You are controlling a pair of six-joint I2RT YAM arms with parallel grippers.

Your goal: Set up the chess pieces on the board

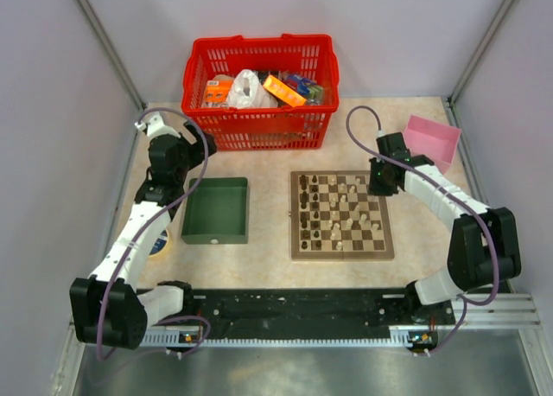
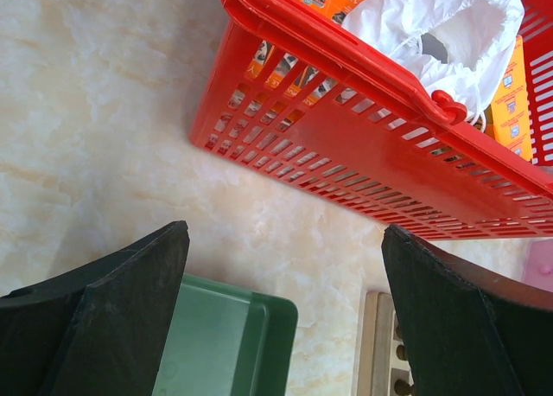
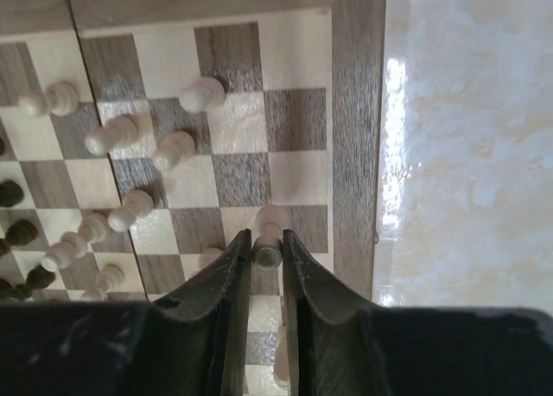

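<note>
The right end effector (image 3: 266, 243) pinches a pale pawn (image 3: 270, 219) near the chessboard (image 3: 354, 111) rim, lower centre. The left end effector (image 2: 285, 232) gapes wide.

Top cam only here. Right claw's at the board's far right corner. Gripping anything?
Observer: Yes. In the right wrist view the right claw is closed on a pale pawn, in the edge column of the board.
Operator: Left claw open?
Observer: Wide open in the left wrist view. The left claw has nothing in it and hangs over the table between the red basket and the green tray.
</note>
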